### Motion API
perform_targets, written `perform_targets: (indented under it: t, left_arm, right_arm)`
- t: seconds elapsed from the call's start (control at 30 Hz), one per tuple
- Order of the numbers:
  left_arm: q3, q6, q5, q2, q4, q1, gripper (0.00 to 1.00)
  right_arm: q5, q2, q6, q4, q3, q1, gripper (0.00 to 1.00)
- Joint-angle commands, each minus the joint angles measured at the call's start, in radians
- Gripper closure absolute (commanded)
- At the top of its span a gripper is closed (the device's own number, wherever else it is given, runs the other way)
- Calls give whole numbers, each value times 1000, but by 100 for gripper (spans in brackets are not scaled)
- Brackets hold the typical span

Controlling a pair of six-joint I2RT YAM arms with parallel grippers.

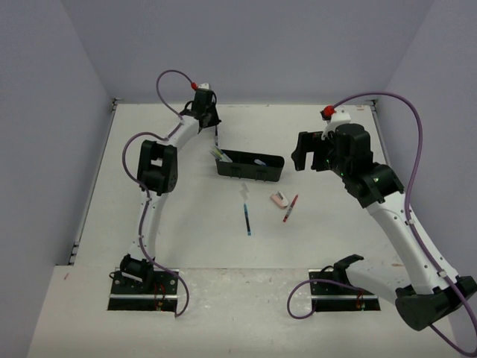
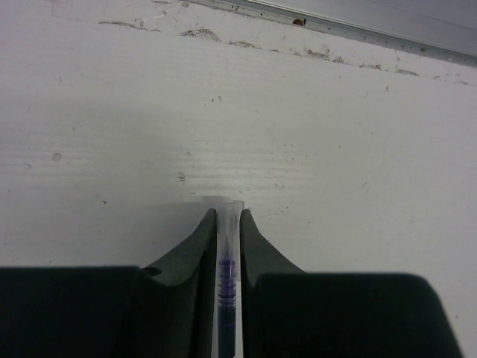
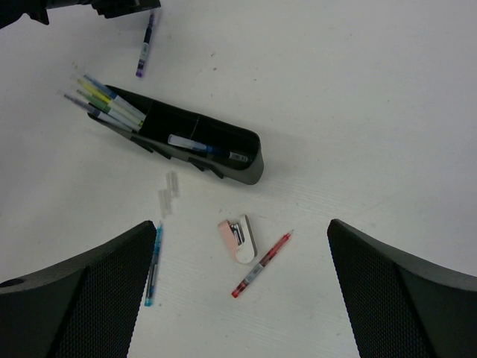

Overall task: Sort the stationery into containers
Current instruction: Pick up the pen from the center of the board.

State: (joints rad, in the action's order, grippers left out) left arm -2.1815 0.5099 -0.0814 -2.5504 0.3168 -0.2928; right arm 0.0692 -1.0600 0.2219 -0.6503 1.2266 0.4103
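My left jaws clench a purple pen, hanging tip-down just beyond the tray's pen-filled end; right jaws gape, released, facing the eraser.

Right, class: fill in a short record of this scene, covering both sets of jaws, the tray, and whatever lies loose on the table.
Left jaws: shut on a purple-ink pen
Right jaws: open, holding nothing
Tray: black, several pens inside
Loose on table: blue pen, red pen, eraser
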Motion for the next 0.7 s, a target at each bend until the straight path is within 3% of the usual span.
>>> perform_targets:
  t: [0.0, 0.23, 0.67]
  left_arm:
    - [-48, 49, 59, 67, -47, -6, 100]
    - [-70, 80, 77, 114, -81, 9, 100]
    - [-64, 104, 169, 184, -105, 47, 100]
  right_arm:
    - [12, 12, -17, 8, 4, 2, 1]
    - [-37, -6, 14, 16, -10, 2, 1]
    - [-135, -96, 124, -35, 121, 1, 2]
